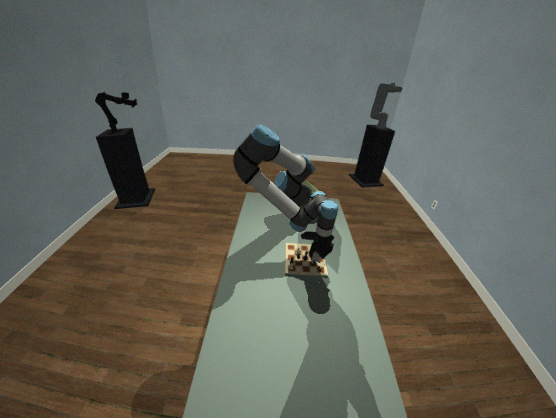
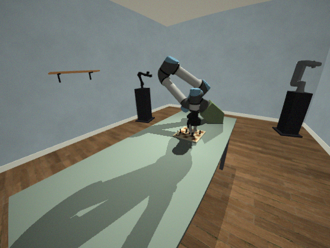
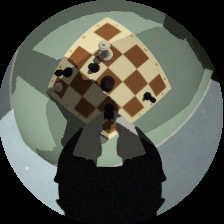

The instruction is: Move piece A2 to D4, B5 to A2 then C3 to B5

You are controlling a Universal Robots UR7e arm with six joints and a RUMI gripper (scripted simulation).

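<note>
Dark piece [image 3: 109,113]: gripped at the near edge of the board [image 3: 131,76].
End effector [image 3: 108,131]: closed on that piece.
Board: on the green worktop [image 1: 260,345].
White piece [image 3: 104,48]: near the board's far side.

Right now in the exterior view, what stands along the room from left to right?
Orange wall shelf on black brackets → black pedestal with small black arm → grey-and-blue robot arm, its hand shut on a dark chess piece over the wooden chessboard → black pedestal with grey arm.
</note>
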